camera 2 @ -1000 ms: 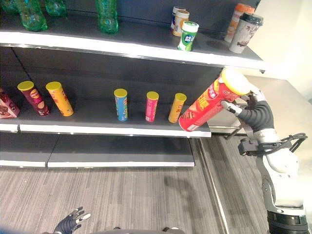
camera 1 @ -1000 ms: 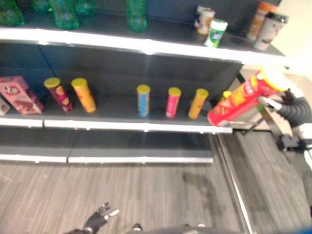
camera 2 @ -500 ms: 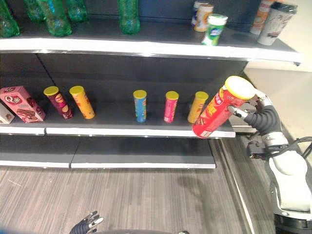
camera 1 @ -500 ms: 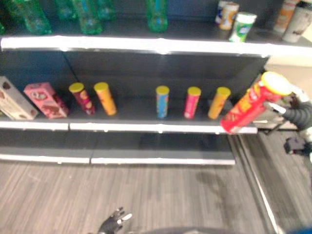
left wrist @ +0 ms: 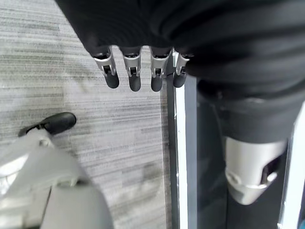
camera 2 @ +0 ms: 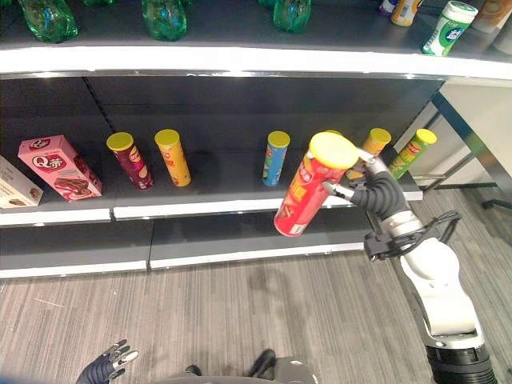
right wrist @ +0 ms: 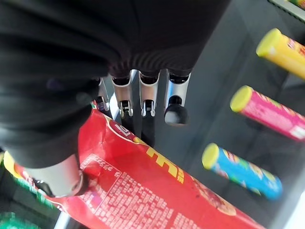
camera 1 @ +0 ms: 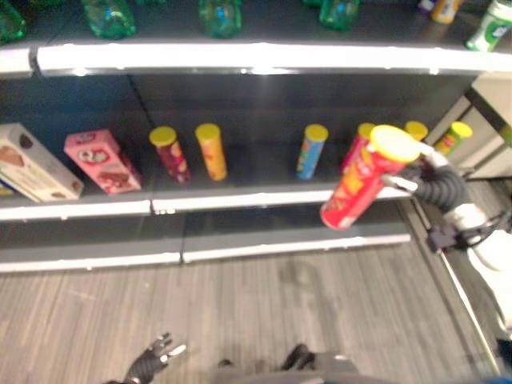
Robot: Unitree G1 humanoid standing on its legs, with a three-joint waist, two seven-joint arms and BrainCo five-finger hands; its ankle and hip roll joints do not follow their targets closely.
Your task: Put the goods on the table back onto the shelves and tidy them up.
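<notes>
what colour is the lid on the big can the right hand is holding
Yellow: the big red can in the right hand has a yellow lid, clearest in the right eye view.

Grey striped floor (camera 2: 240,312), white wall (camera 2: 488,112)

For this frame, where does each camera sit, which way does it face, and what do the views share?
Left eye view: on the head, looking down at the shelves; right hand holds the tilted red can, left hand hangs low.
Right eye view: beside it, same scene; right arm in full.
Left wrist view: on the left wrist, facing the floor; straight fingers.
Right wrist view: on the right wrist, facing the shelf; fingers over the red can.
Shared: red can, blue can.
</notes>
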